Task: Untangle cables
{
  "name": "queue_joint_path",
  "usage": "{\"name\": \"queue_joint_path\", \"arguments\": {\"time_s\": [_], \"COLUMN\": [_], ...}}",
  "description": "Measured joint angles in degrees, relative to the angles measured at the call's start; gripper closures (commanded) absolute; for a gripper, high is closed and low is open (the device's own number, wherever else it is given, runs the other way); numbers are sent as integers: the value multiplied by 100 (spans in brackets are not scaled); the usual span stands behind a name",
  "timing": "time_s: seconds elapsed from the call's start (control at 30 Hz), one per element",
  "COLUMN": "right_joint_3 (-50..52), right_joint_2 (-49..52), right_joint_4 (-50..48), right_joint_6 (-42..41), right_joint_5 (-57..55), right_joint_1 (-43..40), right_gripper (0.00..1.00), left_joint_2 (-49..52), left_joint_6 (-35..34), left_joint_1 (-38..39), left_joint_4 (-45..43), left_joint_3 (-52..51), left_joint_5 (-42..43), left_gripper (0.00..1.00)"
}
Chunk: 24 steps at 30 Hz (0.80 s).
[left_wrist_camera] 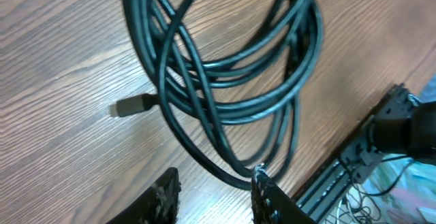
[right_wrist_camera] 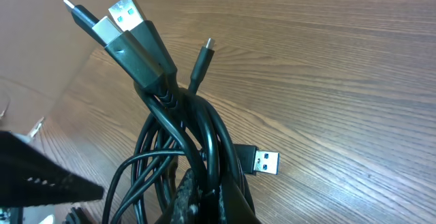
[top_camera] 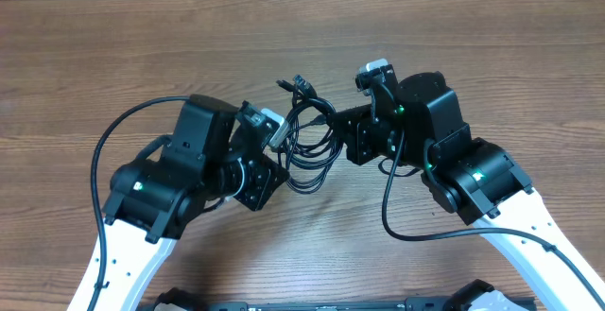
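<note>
Black cables, one coiled bundle, one table

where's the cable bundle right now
In the overhead view the cables sit mid-table between the left gripper and the right gripper, which grips one side of the bundle.

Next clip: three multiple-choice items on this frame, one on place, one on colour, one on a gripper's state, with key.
1. Where are the cables? A) between the left gripper and the right gripper B) at the table's edge C) on the floor
2. Their colour? A) white B) black C) red
3. The right gripper is: A) open over bare wood B) shut on the cables C) out of view
Key: 1 A, overhead shows one gripper on each side of them; 2 B, every strand is black; 3 B, the bundle rises out of its grip.
</note>
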<state>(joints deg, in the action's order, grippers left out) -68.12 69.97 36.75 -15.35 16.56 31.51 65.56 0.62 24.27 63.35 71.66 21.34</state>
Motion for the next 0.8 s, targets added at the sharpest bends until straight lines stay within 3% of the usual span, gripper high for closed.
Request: {"name": "queue_joint_path", "arguments": {"time_s": [0.17,0.23,0.27,0.8], "right_joint_3": [0,0,0,-2], "right_joint_2": [0,0,0,0], "right_joint_4": [-42,-92,-118,-109], "right_joint_6": [0,-2,-7,-28], "right_joint_5": [208,271,293,-299], "right_joint_1": [0,0,0,-2], "right_gripper": [96,96,96,96], "left_joint_2": [245,352,413,623], "left_joint_6": [-7,-39,-68,-170], "left_joint_1": [0,0,0,0], "left_joint_4": [-2,-4,-2,-39], "left_joint_3": [0,0,0,2], "left_joint_5": [-63,-68,-72,-83], "left_gripper": [71,91,95,95]}}
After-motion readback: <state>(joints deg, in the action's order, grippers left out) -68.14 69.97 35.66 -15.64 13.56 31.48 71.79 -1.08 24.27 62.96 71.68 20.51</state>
